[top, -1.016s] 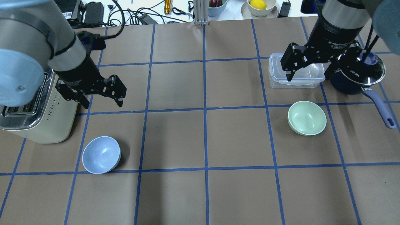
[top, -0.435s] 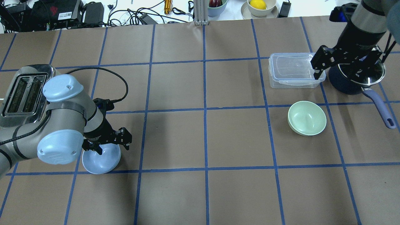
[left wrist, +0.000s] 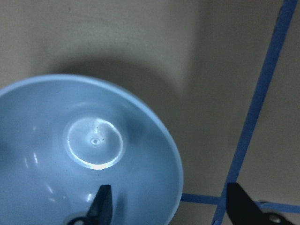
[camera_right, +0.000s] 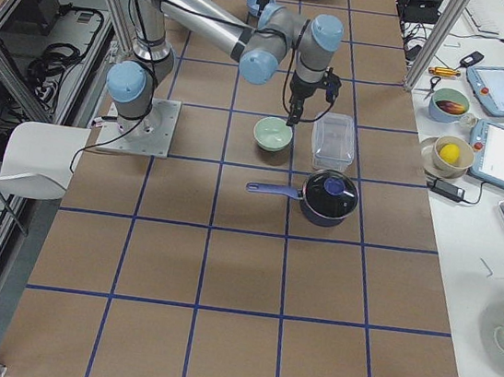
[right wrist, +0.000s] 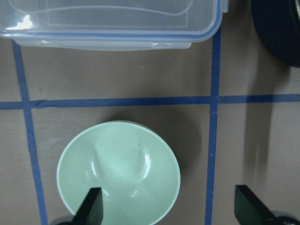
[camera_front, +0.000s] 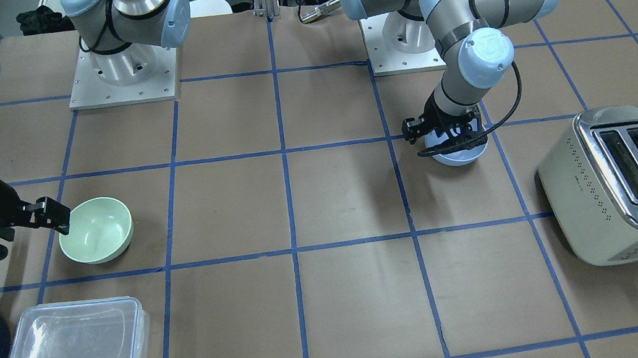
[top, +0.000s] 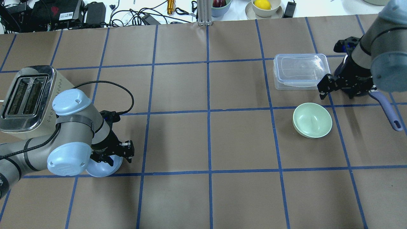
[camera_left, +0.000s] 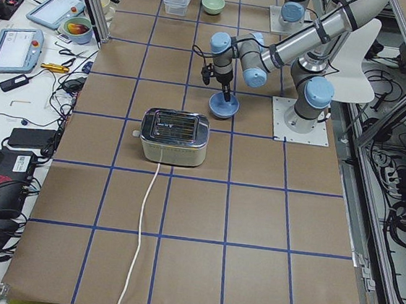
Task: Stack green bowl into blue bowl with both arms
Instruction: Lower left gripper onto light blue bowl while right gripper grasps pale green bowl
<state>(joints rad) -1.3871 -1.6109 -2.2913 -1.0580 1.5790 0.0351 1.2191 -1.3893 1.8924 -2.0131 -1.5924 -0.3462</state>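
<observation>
The green bowl (top: 312, 120) is a smooth, matte, mint-coloured round dish standing upright on the right half of the tabletop (top: 206, 143), which is brown paper crossed by a grid of blue tape. The right tool (right wrist: 169, 206) hangs above it without touching, its black fingers spread: in the wrist view one finger lies over the bowl's hollow, the other beyond the rim over bare paper. Just beside the bowl, on its far side from the robot, stand a clear, rounded-rectangular plastic box (top: 300, 70) with a snap lid and a dark blue saucepan (camera_right: 330, 197) with a glass lid and a long handle.

Well apart, on the left half, sits the blue bowl (top: 106, 168), pale and glossy inside with a small ringed bottom. The left tool (left wrist: 171, 208) is low over it, fingers spread astride the rim, one inside and one outside. A cream and chrome two-slot toaster (top: 25, 95) stands near.
</observation>
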